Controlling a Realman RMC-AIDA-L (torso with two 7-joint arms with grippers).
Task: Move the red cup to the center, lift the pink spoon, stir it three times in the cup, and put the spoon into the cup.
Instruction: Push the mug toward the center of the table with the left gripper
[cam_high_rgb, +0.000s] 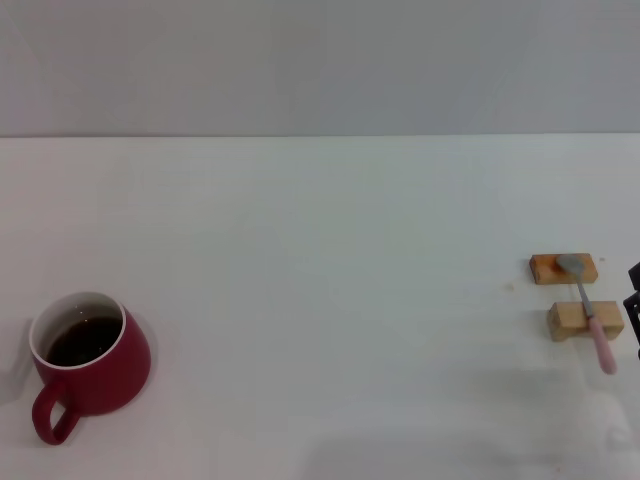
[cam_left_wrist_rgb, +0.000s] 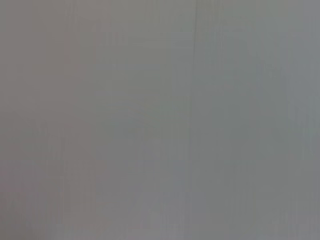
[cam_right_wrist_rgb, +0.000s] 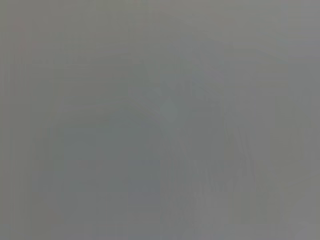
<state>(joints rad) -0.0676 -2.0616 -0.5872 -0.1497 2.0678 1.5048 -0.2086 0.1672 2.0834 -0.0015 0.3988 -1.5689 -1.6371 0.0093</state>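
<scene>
Nearest to me, on my left, the red cup (cam_high_rgb: 90, 362) sits low on the white table (cam_high_rgb: 320, 250), far off to the side rather than in the middle. Its loop handle points back toward me and slightly outward, and dark liquid shows inside the white interior. My left gripper is not in sight in any view, so I cannot tell whether it is wide or narrow; still, the cup lies on its side of the table, and I judge that arm the nearer one for sliding the cup rightward to the center.

Farther off, on my right, the pink spoon (cam_high_rgb: 590, 310) rests bridged across two wooden blocks (cam_high_rgb: 584, 320). Its long axis runs near to far: the pale pink handle overhangs the nearer block toward me, and the grey bowl lies on the farther, more orange block. Just beside it, at the right edge of the head view, a dark sliver of my right gripper (cam_high_rgb: 634, 300) shows, too little to tell its opening. That arm is plainly nearer the spoon.

Count: one cup, one spoon, two blocks. Both wrist views show only blank grey.
</scene>
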